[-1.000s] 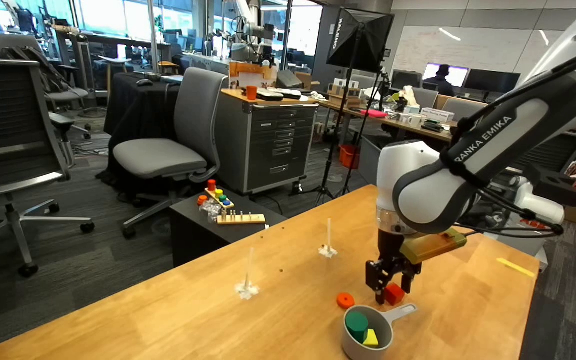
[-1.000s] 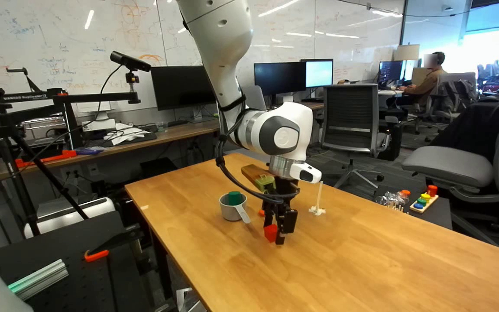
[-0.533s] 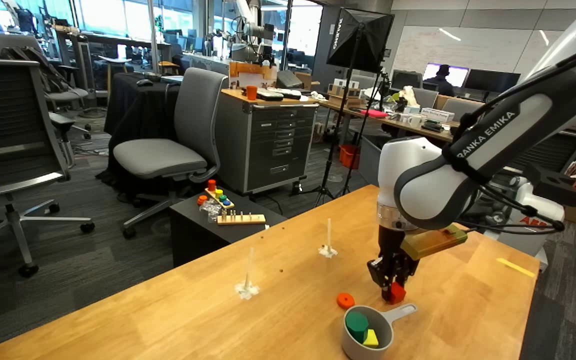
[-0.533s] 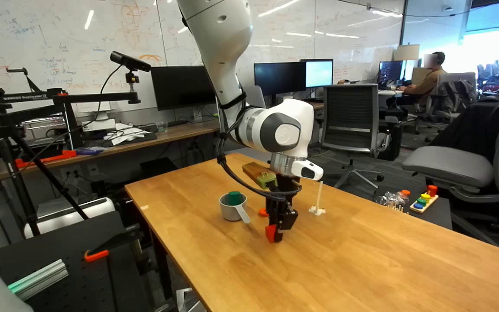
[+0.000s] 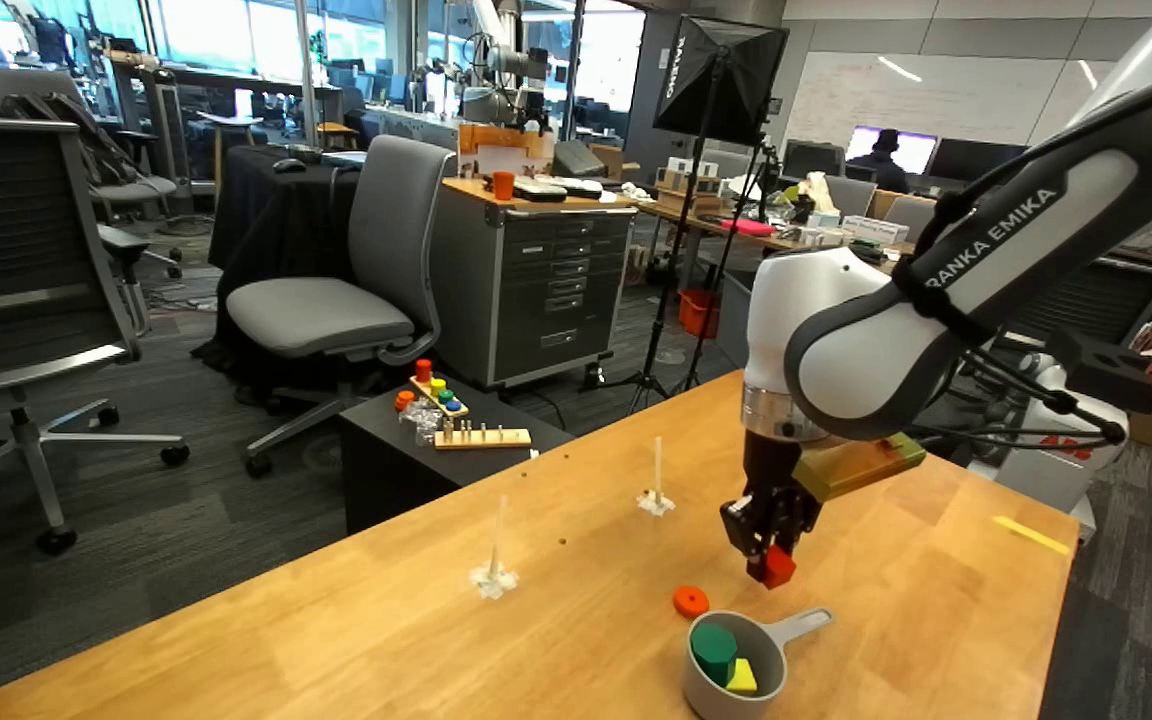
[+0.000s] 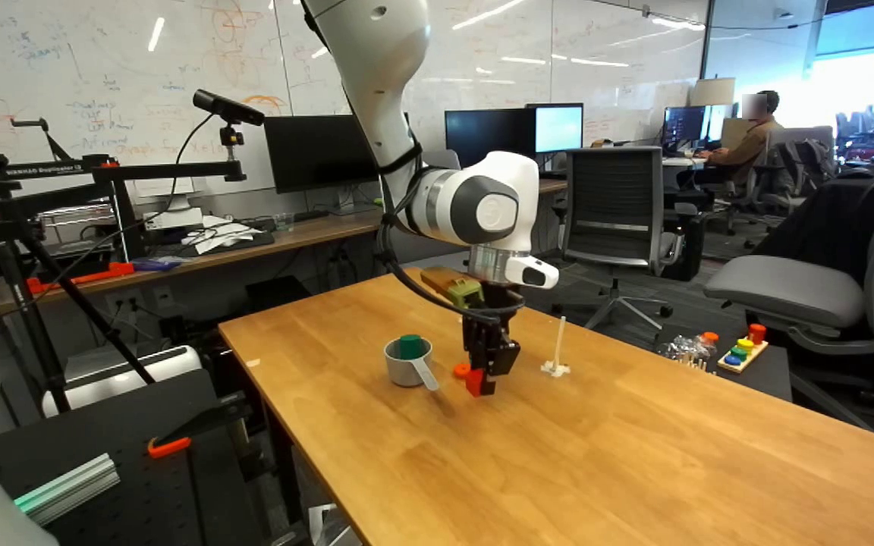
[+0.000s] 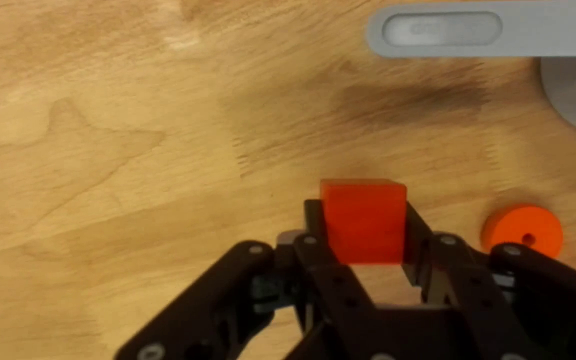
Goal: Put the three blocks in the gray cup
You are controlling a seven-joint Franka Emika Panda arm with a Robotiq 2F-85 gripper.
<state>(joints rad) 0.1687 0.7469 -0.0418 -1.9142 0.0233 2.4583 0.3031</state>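
Note:
The red block (image 7: 365,223) is pinched between both fingers of my gripper (image 7: 363,232) in the wrist view. In both exterior views this gripper (image 5: 770,562) hangs just above the table, shut on the red block (image 6: 475,383). The gray cup (image 5: 701,697) stands upright close by, its handle reaching toward the gripper's side. Inside it are a green block (image 5: 714,648) and a yellow block (image 5: 742,677). In an exterior view only the top of the green block (image 6: 410,346) rises over the cup (image 6: 404,373); the yellow one is hidden there. The wrist view catches the cup's handle (image 7: 438,31) at upper right.
An orange disc (image 5: 691,601) with a hole lies on the table (image 6: 604,455) between gripper and cup. Two thin upright pegs are fixed to the tabletop, a nearer peg (image 5: 497,540) and a farther peg (image 5: 658,470). A side stand holds wooden toys (image 5: 481,437).
The jaws, open around the red block a second ago, have shut on it. Gripper and block have then risen off the table and shifted slightly toward the orange disc.

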